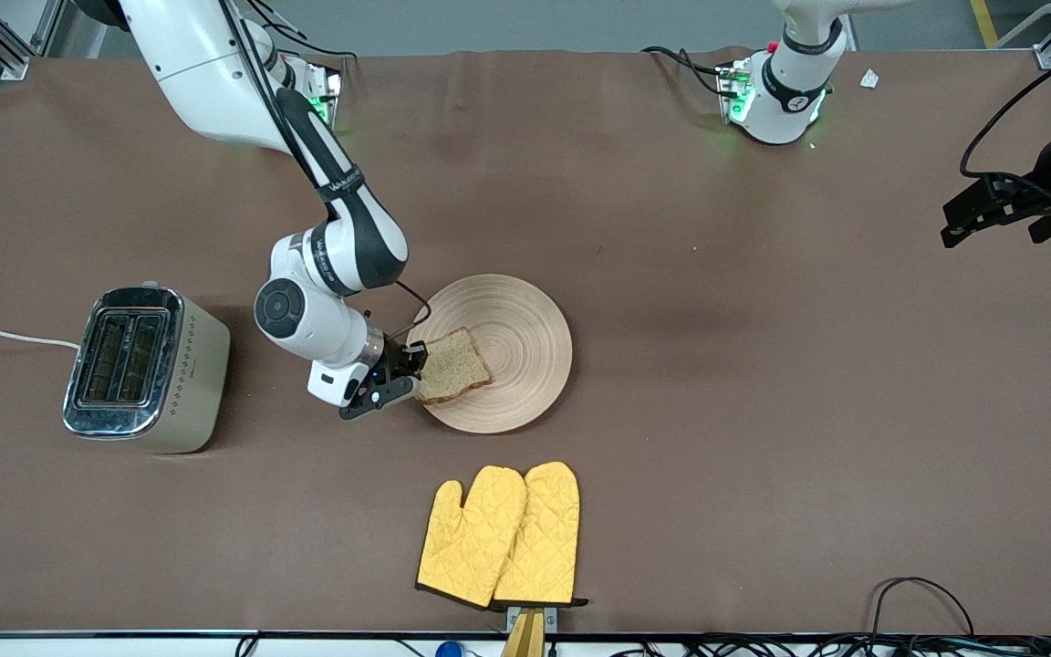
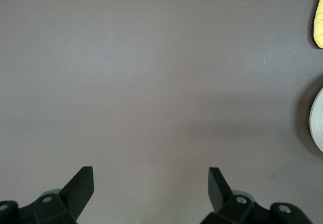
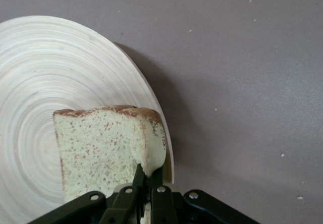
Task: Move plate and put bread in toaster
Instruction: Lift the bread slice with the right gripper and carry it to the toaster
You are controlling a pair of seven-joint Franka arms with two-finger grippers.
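The light wooden plate [image 1: 512, 351] lies mid-table. The brown speckled bread slice [image 1: 454, 365] rests on its part toward the right arm's end. My right gripper [image 1: 409, 370] is shut on the slice's edge at the plate's rim. In the right wrist view the bread [image 3: 98, 153] is pinched between the black fingers [image 3: 139, 176] over the plate [image 3: 45, 82]. The cream toaster [image 1: 144, 370] with chrome top stands toward the right arm's end, slots empty. My left gripper [image 1: 991, 214] waits open above the table's left-arm end; its wrist view [image 2: 151, 183] shows bare table.
Two yellow oven mitts [image 1: 503, 538] lie near the table's front edge, nearer to the front camera than the plate. The toaster's white cord [image 1: 5, 336] runs off the right arm's end. The plate's rim [image 2: 317, 120] and a mitt tip [image 2: 318, 17] show in the left wrist view.
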